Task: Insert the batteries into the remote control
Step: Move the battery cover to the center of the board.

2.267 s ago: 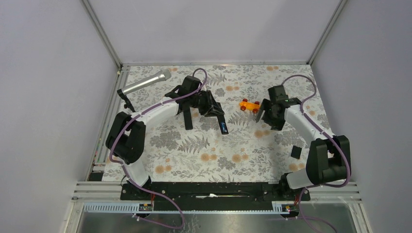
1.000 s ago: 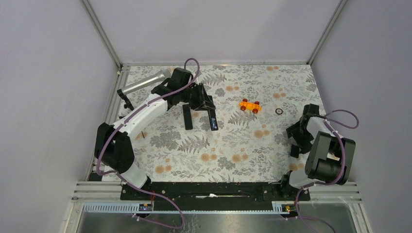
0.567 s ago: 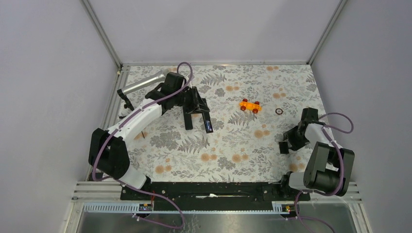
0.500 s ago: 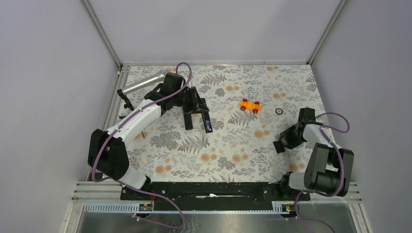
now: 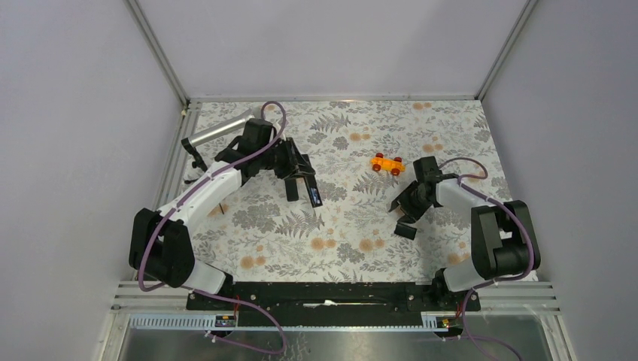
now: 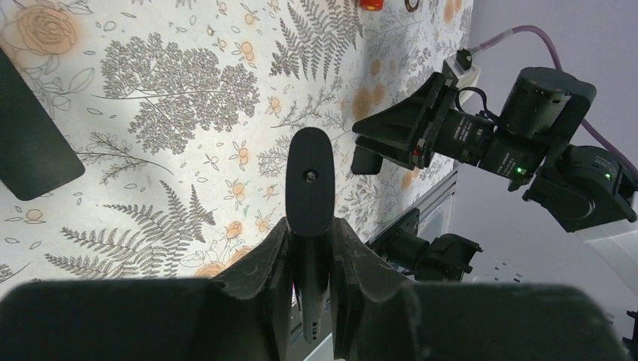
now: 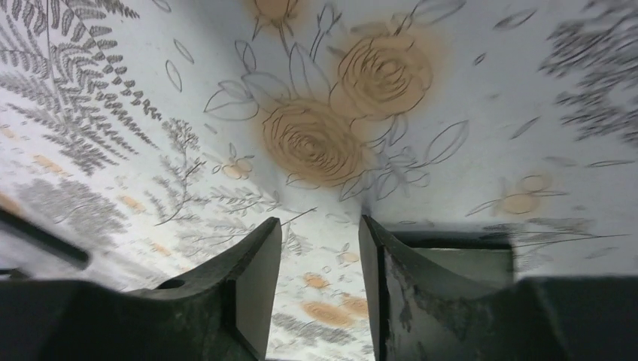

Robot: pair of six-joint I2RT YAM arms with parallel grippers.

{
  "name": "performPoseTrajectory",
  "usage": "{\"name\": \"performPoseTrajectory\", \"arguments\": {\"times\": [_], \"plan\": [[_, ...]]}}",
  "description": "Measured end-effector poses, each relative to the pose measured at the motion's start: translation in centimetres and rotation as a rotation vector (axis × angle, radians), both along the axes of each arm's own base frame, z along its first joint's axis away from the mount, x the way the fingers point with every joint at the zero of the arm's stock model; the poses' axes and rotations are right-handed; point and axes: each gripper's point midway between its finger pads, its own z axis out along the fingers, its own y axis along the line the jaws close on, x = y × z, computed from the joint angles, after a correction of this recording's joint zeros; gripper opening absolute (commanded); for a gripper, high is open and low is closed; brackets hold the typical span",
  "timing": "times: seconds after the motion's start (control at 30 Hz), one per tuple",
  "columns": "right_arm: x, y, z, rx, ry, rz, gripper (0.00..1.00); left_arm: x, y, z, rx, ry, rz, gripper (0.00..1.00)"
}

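Observation:
My left gripper (image 5: 307, 180) is shut on the slim black remote control (image 5: 313, 192) and holds it above the mat. A blue tint shows at the remote's near end, in the bay (image 5: 317, 201). In the left wrist view the remote (image 6: 310, 180) sticks out between my fingers (image 6: 265, 259). I see no loose batteries. My right gripper (image 5: 400, 207) is open and empty, low over the mat, with a small black cover (image 5: 406, 231) just in front of it. In the right wrist view a flat dark piece (image 7: 451, 263) lies just outside my right finger (image 7: 380, 263).
A second black remote (image 5: 292, 188) lies on the mat beside the held one and shows in the left wrist view (image 6: 30, 143). An orange toy car with red wheels (image 5: 387, 163) sits mid-back. A silver desk lamp stands at the back left.
My right arm has swung from the right edge toward the middle, and the small black cover now lies further left. My left gripper has drawn slightly left with the remote.

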Motion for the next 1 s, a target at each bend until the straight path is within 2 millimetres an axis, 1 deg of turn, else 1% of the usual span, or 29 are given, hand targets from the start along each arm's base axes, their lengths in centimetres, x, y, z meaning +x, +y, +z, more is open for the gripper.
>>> {"name": "performPoseTrajectory", "arguments": {"times": [0.07, 0.17, 0.2, 0.27, 0.3, 0.37, 0.43, 0.5, 0.57, 0.63, 0.7, 0.77, 0.83, 0.9, 1.0], "plan": [[0.1, -0.6, 0.1, -0.058, -0.005, 0.039, 0.57, 0.3, 0.4, 0.1, 0.0, -0.003, 0.011, 0.0], [0.5, -2.4, 0.6, -0.175, -0.03, 0.121, 0.59, 0.5, 0.8, 0.3, -0.002, -0.011, 0.023, 0.0], [0.7, -3.0, 1.0, -0.211, -0.049, 0.156, 0.61, 0.6, 0.9, 0.4, -0.001, -0.015, 0.026, 0.0], [0.9, -3.9, 2.0, -0.278, -0.08, 0.207, 0.68, 0.8, 1.2, 0.4, 0.001, -0.021, 0.035, 0.0], [0.9, -4.3, 2.5, -0.309, -0.088, 0.217, 0.7, 1.0, 1.4, 0.5, 0.002, -0.023, 0.041, 0.0], [0.7, -5.2, 3.0, -0.362, -0.081, 0.207, 0.71, 1.3, 1.8, 0.5, 0.003, -0.025, 0.054, 0.0], [0.2, -5.9, 2.9, -0.399, -0.053, 0.178, 0.7, 1.6, 2.1, 0.5, 0.006, -0.031, 0.061, 0.0], [-0.8, -6.6, 2.2, -0.408, -0.013, 0.133, 0.67, 1.8, 2.4, 0.5, 0.007, -0.036, 0.067, 0.0], [-2.0, -7.4, 1.3, -0.399, 0.037, 0.078, 0.61, 1.9, 2.6, 0.5, 0.009, -0.038, 0.072, 0.0], [-3.4, -8.4, 0.3, -0.374, 0.099, 0.002, 0.57, 2.0, 2.8, 0.5, 0.01, -0.039, 0.075, 0.0], [-4.2, -8.9, 0.0, -0.36, 0.133, -0.045, 0.53, 2.1, 2.9, 0.5, 0.011, -0.04, 0.077, 0.0], [-4.5, -8.7, -0.1, -0.331, 0.147, -0.087, 0.47, 2.1, 3.0, 0.5, 0.01, -0.042, 0.079, 0.0], [-4.6, -7.9, -0.1, -0.284, 0.147, -0.125, 0.4, 2.2, 3.1, 0.7, 0.008, -0.046, 0.083, 0.0], [-5.2, -6.9, -0.4, -0.227, 0.171, -0.161, 0.35, 2.2, 3.1, 0.9, 0.005, -0.053, 0.085, 0.0], [-5.8, -5.0, -0.5, -0.116, 0.209, -0.234, 0.31, 2.2, 3.2, 1.1, 0.001, -0.059, 0.086, 0.0]]}}
